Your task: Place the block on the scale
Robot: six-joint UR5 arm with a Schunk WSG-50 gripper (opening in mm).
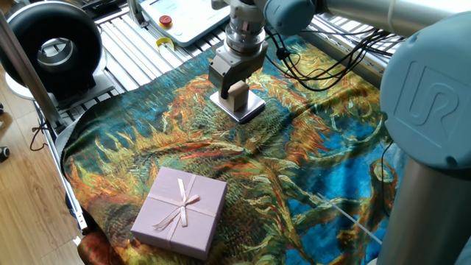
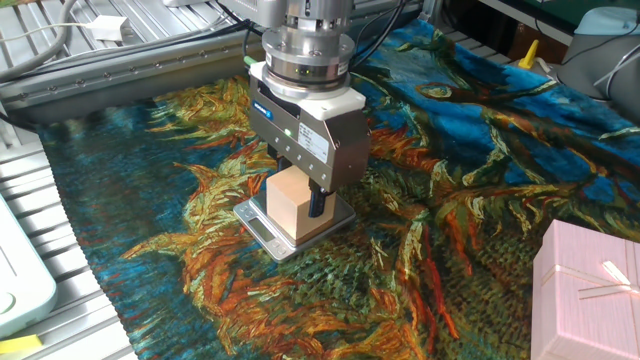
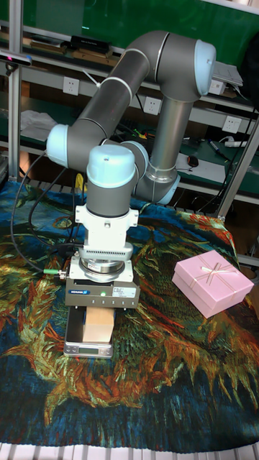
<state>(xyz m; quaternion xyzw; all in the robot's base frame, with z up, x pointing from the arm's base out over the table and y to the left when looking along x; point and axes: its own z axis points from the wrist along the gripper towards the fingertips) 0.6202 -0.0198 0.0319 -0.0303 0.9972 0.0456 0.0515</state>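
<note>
The tan block (image 2: 288,203) stands upright on the flat silver scale (image 2: 262,230), which lies on the patterned cloth. My gripper (image 2: 300,212) reaches straight down over the block with its jaws on either side. One dark finger (image 2: 317,203) lies against the block's right face; the other is hidden behind the block. From the tall fixed view the block (image 3: 97,325) shows under the gripper body, resting on the scale (image 3: 88,351). In one fixed view the block (image 1: 238,94) and scale (image 1: 252,110) sit at the cloth's far side.
A flat pink gift box (image 1: 180,211) with a ribbon lies on the cloth well away from the scale. A black round device (image 1: 53,48) and a white pendant (image 1: 184,18) sit on the metal slats beyond the cloth. Cables (image 1: 331,59) trail near the arm.
</note>
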